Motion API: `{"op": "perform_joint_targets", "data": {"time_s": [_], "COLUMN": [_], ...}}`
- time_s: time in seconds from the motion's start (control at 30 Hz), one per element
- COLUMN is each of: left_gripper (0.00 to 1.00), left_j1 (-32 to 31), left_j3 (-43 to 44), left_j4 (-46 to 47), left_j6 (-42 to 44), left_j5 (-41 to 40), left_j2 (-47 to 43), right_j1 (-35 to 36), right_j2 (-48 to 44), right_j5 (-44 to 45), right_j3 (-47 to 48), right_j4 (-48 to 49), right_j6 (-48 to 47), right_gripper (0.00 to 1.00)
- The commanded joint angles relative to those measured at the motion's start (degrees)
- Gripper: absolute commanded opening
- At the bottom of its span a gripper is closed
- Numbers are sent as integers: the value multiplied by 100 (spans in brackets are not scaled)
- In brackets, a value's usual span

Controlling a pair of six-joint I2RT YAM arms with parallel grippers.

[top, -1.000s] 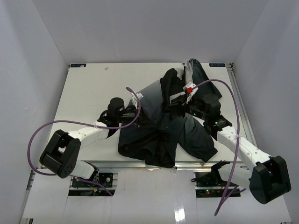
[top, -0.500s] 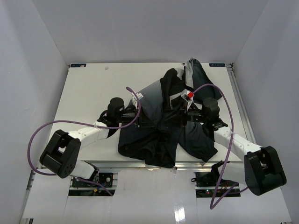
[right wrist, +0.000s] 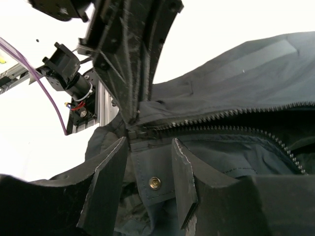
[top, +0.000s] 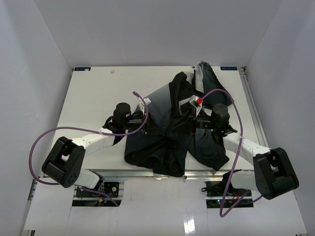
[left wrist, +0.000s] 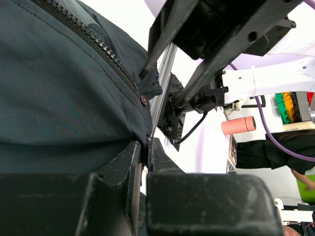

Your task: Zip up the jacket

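You have one jacket [top: 172, 132], one table [top: 98, 93], two arms and two purple cables [top: 37, 147], one looping off each arm. The jacket lies crumpled right of the table's centre. Its long axis runs from the near edge, where the hem reaches the table's lip, up and away to the far right corner. You cannot tell from above which end is the collar, because the folds hide it.

Your left gripper [top: 142, 122] comes in from the left. In its own wrist view the two fingers [left wrist: 130, 162] stand almost together, with the jacket's edge pinched in the narrow slit between them. Your right gripper [top: 189, 122] meets it from the right. In its wrist view the fingers [right wrist: 106, 182] stand well apart and hold nothing. A flap of the hem lies in the gap, and on it you can count one metal snap [right wrist: 155, 183].

The zipper [right wrist: 221, 120] shows two rows of teeth. They start near the left gripper's tips and run out to the right, spreading apart as they go, so the front is unjoined there. You cannot make out a slider in any view. Most of the sleeves are buried in dark folds, and the left wrist view cuts the zipper off at its top edge
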Motion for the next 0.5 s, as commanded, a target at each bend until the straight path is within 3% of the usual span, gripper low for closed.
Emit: {"op": "perform_joint_targets", "data": {"time_s": [0.0, 0.47], "left_gripper": [0, 0], "left_j1": [-11, -11], "left_j3": [-47, -47], "left_j4": [197, 178], "left_j6": [-9, -17], "left_j5": [193, 175], "left_j2": [-115, -104], "right_j1": [87, 369], "right_j2": [257, 646], "right_j5": [38, 130], "right_j3": [184, 385], "right_j4": [221, 534], "right_j6": [-85, -96], "right_gripper": [48, 48]}}
